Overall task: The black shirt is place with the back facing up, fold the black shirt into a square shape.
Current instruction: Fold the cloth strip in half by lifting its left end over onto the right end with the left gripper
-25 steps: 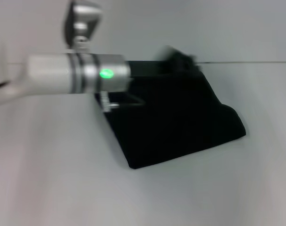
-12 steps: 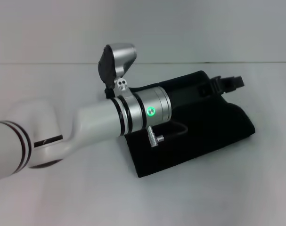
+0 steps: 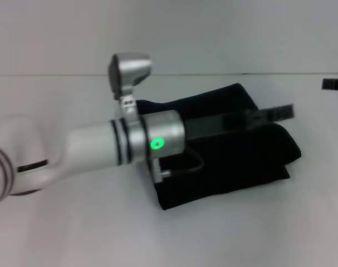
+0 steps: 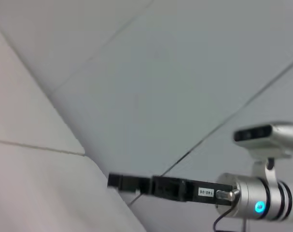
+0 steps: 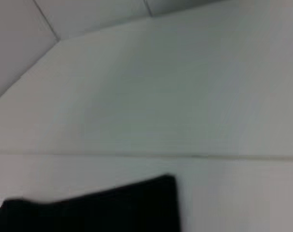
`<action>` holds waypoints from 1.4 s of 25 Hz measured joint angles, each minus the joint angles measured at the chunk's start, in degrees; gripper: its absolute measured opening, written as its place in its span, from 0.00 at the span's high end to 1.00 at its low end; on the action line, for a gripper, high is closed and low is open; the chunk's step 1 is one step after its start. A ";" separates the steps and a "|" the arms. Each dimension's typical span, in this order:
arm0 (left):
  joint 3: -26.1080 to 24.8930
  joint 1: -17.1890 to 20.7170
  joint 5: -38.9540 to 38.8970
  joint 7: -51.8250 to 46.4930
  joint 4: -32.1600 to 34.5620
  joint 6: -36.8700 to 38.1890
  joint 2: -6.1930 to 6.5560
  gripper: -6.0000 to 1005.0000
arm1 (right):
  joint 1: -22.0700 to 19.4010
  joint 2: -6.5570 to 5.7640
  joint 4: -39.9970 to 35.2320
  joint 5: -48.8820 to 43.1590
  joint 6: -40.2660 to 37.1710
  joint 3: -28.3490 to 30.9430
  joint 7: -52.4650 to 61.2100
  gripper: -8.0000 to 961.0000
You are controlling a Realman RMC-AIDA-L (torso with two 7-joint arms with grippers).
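Open table (image 3: pixel 269 222) all around the black shirt (image 3: pixel 235 161), left end effector (image 3: pixel 280 113) stretched across above it.

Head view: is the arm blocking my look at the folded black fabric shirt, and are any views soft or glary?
Head view: the left arm's silver wrist covers part of the black fabric shirt's left edge; its left gripper reads slightly blurred; no glare. Right wrist view: soft, only the shirt's edge shows. Left wrist view: mostly wall, shirt absent.
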 joint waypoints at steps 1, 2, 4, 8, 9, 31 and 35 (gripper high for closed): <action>1.02 1.22 0.10 1.23 1.61 1.68 0.10 0.39 | 0.73 -0.26 0.36 -1.73 -1.73 -0.04 1.70 0.05; 1.76 2.14 0.11 1.96 2.72 2.57 0.18 0.32 | 1.35 -0.41 0.54 -3.18 -2.81 -0.10 3.00 0.05; 4.44 5.02 0.12 3.10 6.66 4.65 0.24 0.25 | 2.55 -0.46 0.84 -5.95 -5.15 -0.54 5.34 0.05; 11.69 10.09 0.10 4.16 14.77 7.25 0.31 0.10 | 4.80 0.04 1.99 -8.92 -7.39 -3.73 9.67 0.05; 12.85 10.74 0.09 4.58 15.78 7.52 0.31 0.10 | 5.35 0.26 2.57 -9.11 -7.43 -4.69 10.55 0.05; 23.71 17.19 0.20 10.39 30.30 12.62 1.15 0.04 | 12.83 5.56 13.57 -9.88 7.89 -11.54 15.41 0.08; 23.74 17.21 0.20 10.25 30.32 12.62 1.21 0.04 | 12.86 5.85 14.03 -9.91 8.70 -11.57 15.43 0.12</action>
